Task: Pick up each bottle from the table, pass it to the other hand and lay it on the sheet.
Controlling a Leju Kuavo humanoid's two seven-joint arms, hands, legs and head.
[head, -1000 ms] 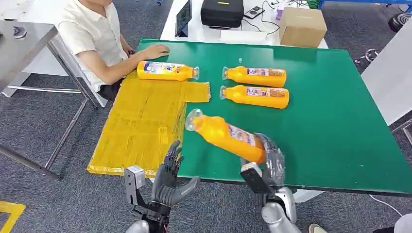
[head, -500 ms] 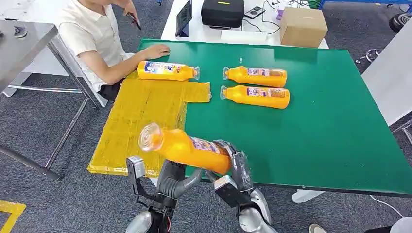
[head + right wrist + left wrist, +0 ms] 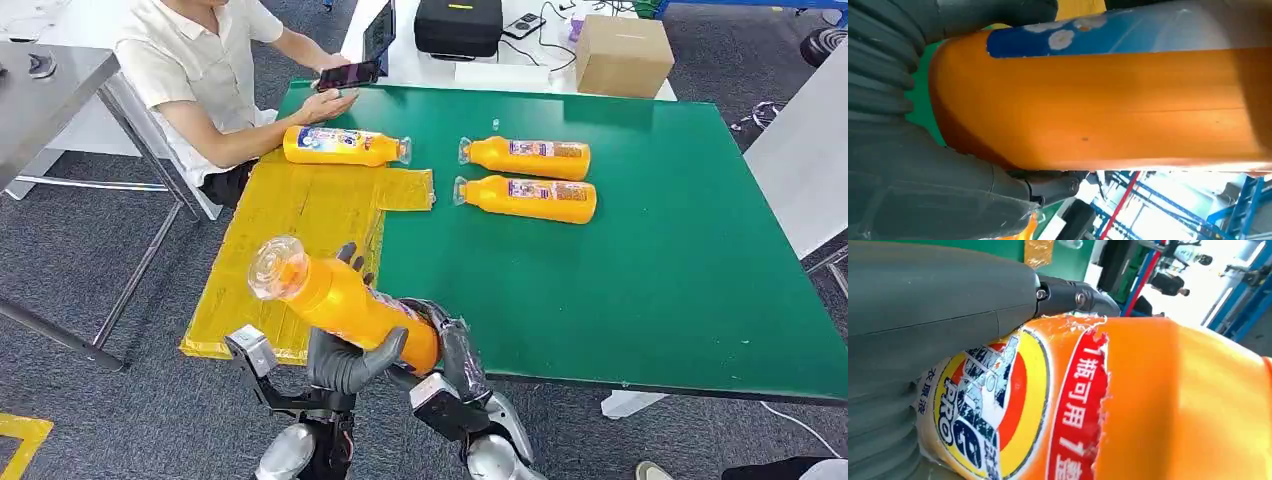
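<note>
Now that I've swung the bottle over from above the table to the near edge, R hand grips its base, L hand closes around it: handover's underway, sheet next.

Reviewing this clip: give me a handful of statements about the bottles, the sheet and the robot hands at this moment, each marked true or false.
1. Both robot hands are on the held bottle. True: the left robot hand cups its middle, the right robot hand grips its base.
2. The held bottle lies flat on the yellow sheet. False: it is in the air, cap end raised.
3. Two bottles lie side by side on the green table. True.
4. No bottle touches the sheet. False: one bottle lies at its far edge.
5. The person holds a bottle. False: they hold a phone.
</note>
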